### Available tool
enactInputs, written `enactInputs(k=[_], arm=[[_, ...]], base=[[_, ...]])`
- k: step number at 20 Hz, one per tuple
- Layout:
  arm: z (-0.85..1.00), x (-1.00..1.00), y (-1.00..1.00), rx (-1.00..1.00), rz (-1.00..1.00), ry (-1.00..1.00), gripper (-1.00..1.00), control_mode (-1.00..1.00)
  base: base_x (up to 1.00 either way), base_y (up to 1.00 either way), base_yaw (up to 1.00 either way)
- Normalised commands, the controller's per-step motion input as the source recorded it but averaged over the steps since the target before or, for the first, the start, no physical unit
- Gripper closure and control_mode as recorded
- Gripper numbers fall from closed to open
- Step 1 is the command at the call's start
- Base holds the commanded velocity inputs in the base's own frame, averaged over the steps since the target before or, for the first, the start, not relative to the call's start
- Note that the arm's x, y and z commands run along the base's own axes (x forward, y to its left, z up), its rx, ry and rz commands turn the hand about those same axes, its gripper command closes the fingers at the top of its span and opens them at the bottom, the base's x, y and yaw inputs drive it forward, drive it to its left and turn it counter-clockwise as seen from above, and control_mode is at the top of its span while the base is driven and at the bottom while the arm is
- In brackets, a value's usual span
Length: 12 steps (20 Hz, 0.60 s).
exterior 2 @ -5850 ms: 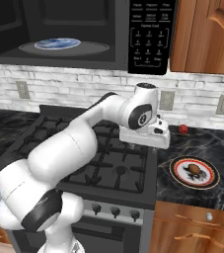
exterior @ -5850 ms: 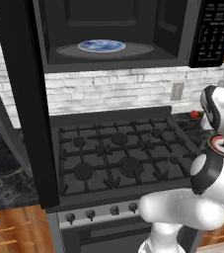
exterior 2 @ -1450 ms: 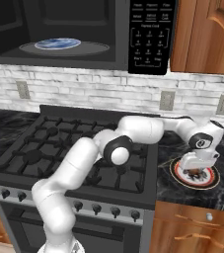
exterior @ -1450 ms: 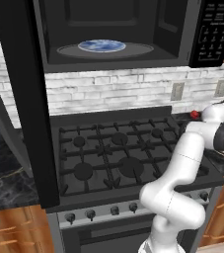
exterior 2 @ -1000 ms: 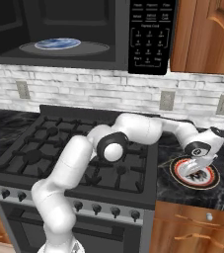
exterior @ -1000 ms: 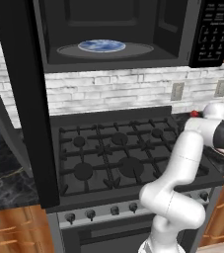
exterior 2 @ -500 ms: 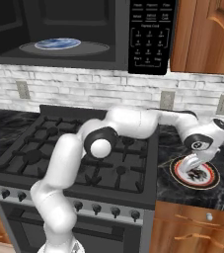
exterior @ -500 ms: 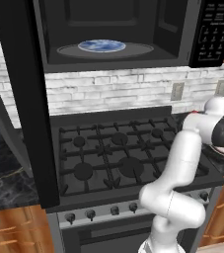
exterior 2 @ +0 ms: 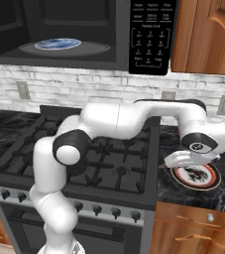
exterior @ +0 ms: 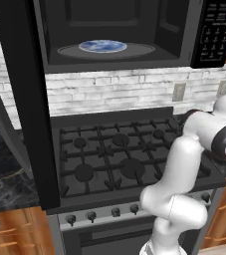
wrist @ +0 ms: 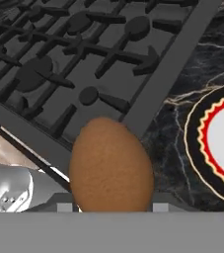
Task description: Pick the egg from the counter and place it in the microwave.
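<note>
The egg (wrist: 111, 165) sits right at the gripper (exterior 2: 181, 159), between the finger tips and apparently pinched, above the counter (wrist: 182, 143) by the stove (wrist: 79, 64) edge, with a patterned plate (wrist: 217, 141) beside it. The carry should rise slowly, keep the squeeze gentle and steady, and clear the stove before swinging up to the open microwave (exterior 2: 69, 34) and its blue plate (exterior 2: 58, 43)

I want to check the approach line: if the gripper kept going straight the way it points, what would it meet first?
Judging by the hand view, the brown egg, which sits right ahead at the fingertips. Beyond it lie the stove edge and the black counter; depth is unclear.
</note>
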Motion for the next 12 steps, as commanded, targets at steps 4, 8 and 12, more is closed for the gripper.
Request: enactInputs(k=[4, 8, 12], arm=[[1.00, -0.59, 1.00, 0.10, -0.30, -0.16, 1.00, -1.00], [1.00, -0.70, 1.00, 0.03, -0.24, -0.33, 1.00, -1.00], [1.00, -0.59, 1.00, 0.00, -0.21, -0.37, 1.00, -1.00]], base=[[0.00, 0.00, 0.00], [0.00, 0.00, 0.00], [0.00, 0.00, 0.00]])
